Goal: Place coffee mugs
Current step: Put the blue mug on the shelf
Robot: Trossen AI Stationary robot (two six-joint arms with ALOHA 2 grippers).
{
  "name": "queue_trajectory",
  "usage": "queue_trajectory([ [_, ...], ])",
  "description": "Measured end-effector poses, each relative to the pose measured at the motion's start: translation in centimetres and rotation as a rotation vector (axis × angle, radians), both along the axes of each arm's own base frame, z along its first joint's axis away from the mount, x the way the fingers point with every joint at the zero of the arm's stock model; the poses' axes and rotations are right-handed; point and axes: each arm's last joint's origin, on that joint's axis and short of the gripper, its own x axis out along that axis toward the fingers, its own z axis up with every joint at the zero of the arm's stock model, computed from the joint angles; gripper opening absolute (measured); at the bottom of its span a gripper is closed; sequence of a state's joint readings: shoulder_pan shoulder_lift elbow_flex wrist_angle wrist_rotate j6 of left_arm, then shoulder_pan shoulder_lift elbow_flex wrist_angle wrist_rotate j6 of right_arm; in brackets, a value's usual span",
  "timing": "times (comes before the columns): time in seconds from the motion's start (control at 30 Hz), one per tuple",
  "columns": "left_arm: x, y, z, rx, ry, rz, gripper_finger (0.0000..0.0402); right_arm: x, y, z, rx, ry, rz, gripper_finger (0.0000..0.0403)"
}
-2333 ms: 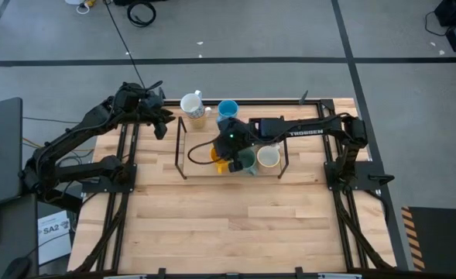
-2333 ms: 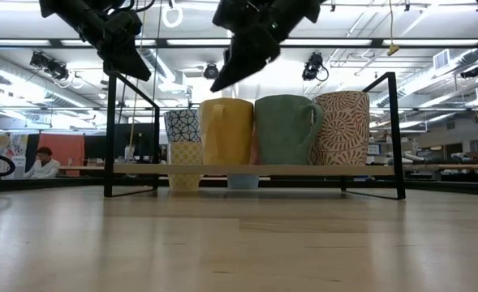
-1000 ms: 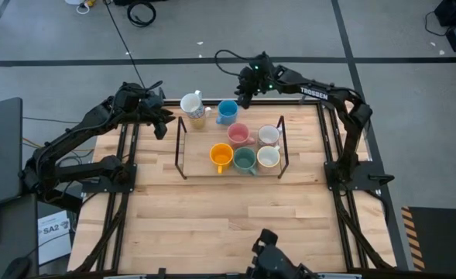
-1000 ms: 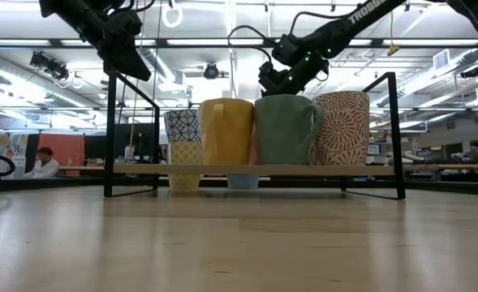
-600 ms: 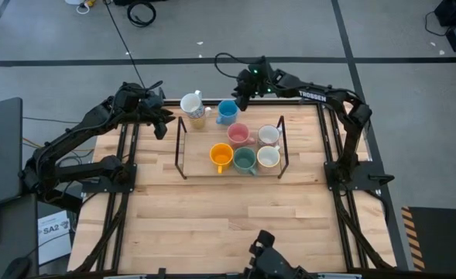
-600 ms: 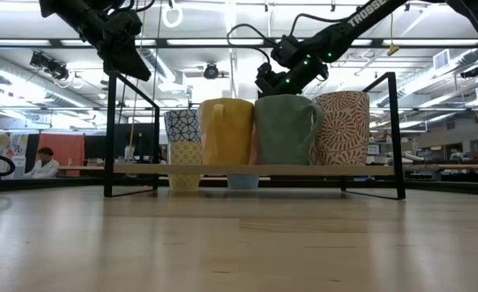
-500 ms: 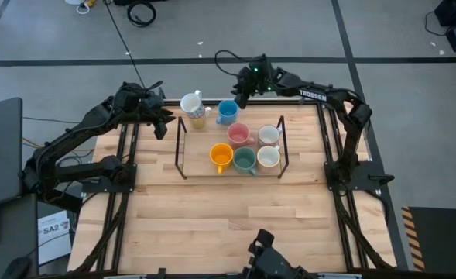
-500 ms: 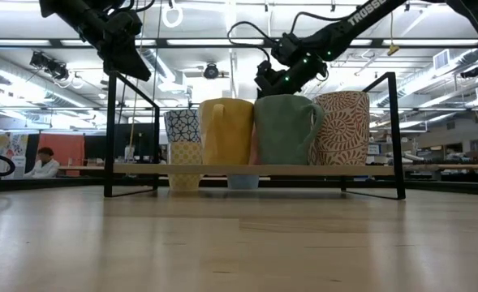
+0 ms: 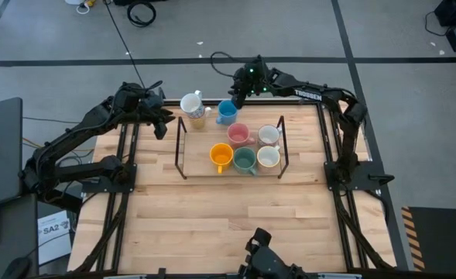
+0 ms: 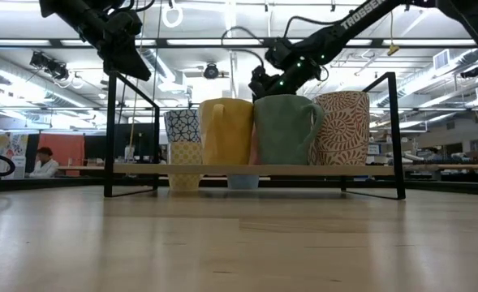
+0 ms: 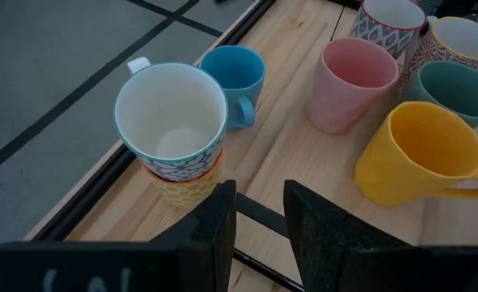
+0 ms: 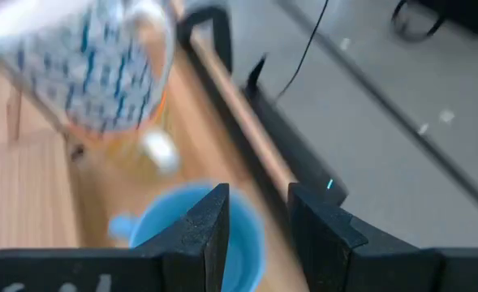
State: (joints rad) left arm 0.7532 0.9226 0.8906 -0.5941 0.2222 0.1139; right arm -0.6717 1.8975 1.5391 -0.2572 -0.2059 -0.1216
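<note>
Right hand (image 9: 237, 91), from above, hovers just over your round blue ceramic mug (image 9: 227, 111) at the wooden desk's (image 9: 212, 217) far edge, fingers parted and empty. Left hand (image 9: 159, 124) waits beside the stacked patterned white and yellow mugs (image 9: 193, 107). Five mugs crowd the black wire rack (image 9: 180, 147). At desk height, the blue mug is mostly hidden. Wrist views show open fingers.

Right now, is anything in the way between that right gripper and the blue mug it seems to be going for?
Nothing visible. The right gripper hangs just above the blue mug, with only open air between. The stacked patterned mugs stand off to the side, clear of it.
</note>
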Motion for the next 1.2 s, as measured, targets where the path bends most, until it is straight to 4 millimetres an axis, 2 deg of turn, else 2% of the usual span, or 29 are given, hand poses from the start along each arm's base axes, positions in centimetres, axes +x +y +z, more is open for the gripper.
queue_trajectory([
  [0.33, 0.0, 0.0, 0.0, 0.008, 0.007, 0.007, 0.0112, 1.1, -0.8, -4.1, 0.053, 0.085, -0.006, 0.0132],
  [0.53, 0.0, 0.0, 0.0, 0.009, 0.008, 0.009, 0.0112, 1.2, -0.8, -5.0, 0.078, 0.111, -0.005, 0.0132],
  [1.2, 0.0, 0.0, 0.0, 0.009, 0.009, 0.009, 0.0112, 0.7, -0.5, -5.6, 0.110, 0.197, -0.030, 0.0132],
])
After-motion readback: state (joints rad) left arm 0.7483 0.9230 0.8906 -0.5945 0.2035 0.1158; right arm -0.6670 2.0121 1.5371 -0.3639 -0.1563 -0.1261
